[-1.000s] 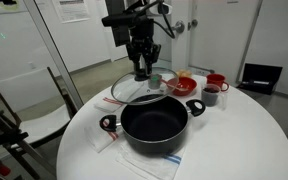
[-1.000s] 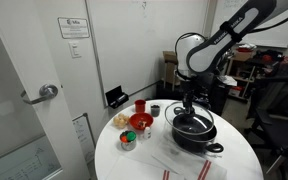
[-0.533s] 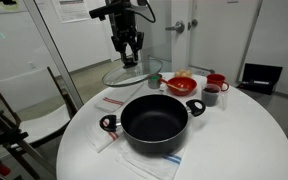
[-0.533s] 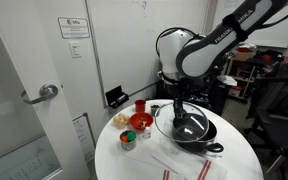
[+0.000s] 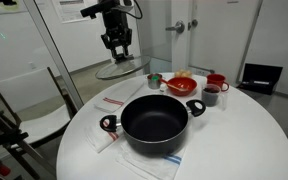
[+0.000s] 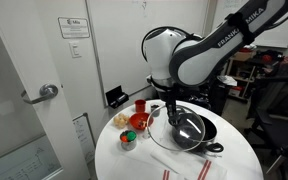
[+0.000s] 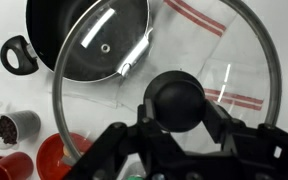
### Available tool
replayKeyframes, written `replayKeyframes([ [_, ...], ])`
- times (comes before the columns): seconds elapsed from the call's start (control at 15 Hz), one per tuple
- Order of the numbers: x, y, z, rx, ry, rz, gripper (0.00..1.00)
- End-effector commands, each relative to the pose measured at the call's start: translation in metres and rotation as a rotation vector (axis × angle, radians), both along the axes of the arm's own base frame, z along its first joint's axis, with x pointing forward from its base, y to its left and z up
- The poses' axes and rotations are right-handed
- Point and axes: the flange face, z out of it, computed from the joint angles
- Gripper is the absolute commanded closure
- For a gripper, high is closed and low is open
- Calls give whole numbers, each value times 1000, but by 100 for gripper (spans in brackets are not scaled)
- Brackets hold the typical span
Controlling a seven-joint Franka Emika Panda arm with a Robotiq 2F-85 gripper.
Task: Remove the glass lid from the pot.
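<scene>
- Change: a second ago the lid (image 5: pixel 119 70) sat tipped just over the pot's (image 5: pixel 154 122) back rim. Half a second ago it was up and off to the side. Now it hangs well clear, at about 11 o'clock of the pot in this exterior view.
- The pot is open on the table (image 5: pixel 249 130) and nothing touches it. The lift-off itself looks done to me; what's left is parking the lid somewhere.
- Pincer (image 7: pixel 176 118) is half closed on the knob (image 7: pixel 176 98), one finger on each side, and carries the lid by it.
- In the wrist view the lid (image 7: pixel 234 60) fills most of the frame. The pot (image 7: pixel 17 55) sits at 10 o'clock of the knob, partly seen through the glass.
- Arm (image 6: pixel 184 60) arcs in from high up, with the wrist pointing mostly down and the pincer (image 6: pixel 169 108) a little tilted. The lid (image 6: pixel 179 130) hangs roughly level, maybe slightly tilted.
- Below the lid: striped cloth (image 7: pixel 199 15) at 12 o'clock, a red bowl (image 5: pixel 184 84) nearby. I'd pick bare table for set-down, since glass on a single-knob grip can swing.
</scene>
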Motion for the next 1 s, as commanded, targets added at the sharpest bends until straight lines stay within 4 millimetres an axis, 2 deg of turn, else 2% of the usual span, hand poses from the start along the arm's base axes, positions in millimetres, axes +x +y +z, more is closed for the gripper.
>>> replayKeyframes([
  [0.0, 1, -1, 0, -1, 1, -1, 50],
  [0.07, 1, -2, 0, -1, 1, -3, 75],
  [0.2, 2, 6, -16, 0, 14, 30, 75],
  [0.6, 0, 47, -84, 47, 85, 128, 75],
  [0.93, 9, 57, -132, 72, 118, 159, 75],
])
